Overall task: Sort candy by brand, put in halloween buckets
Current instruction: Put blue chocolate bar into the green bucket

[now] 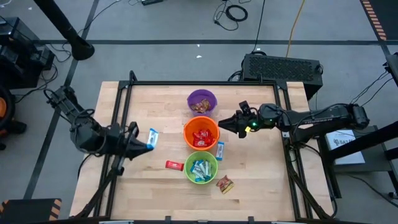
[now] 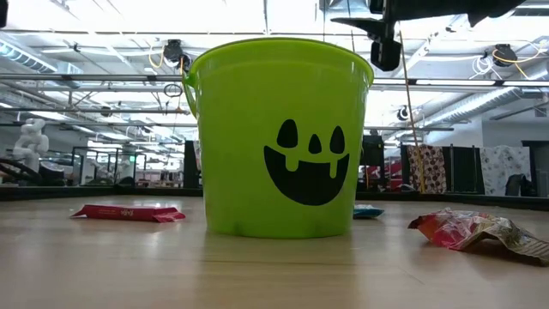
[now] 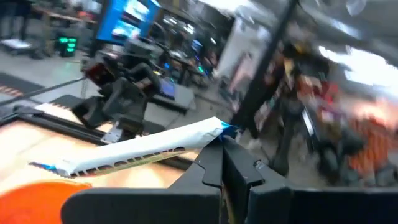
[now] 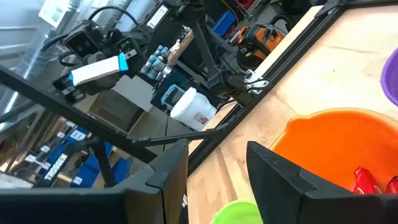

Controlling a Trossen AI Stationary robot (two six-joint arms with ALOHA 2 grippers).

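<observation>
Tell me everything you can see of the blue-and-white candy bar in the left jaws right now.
The small blue-and-white wrapped candy bar is a flat rectangular mini bar in a crinkly white wrapper with blue ends and dark lettering. The left gripper is shut on one crimped blue end, so the bar sticks out beyond the jaws, tilted, lifted off the light wooden table. It sits left of the orange plastic bucket, not yet over any bucket. Nothing else touches it.

Both arms are matte black, built of rounded joints and slim tubular links with dark cables alongside. The right arm (image 1: 311, 116) shows a small green light near its wrist. Each gripper has 2 flat, angular black fingers (image 4: 283, 180).
</observation>
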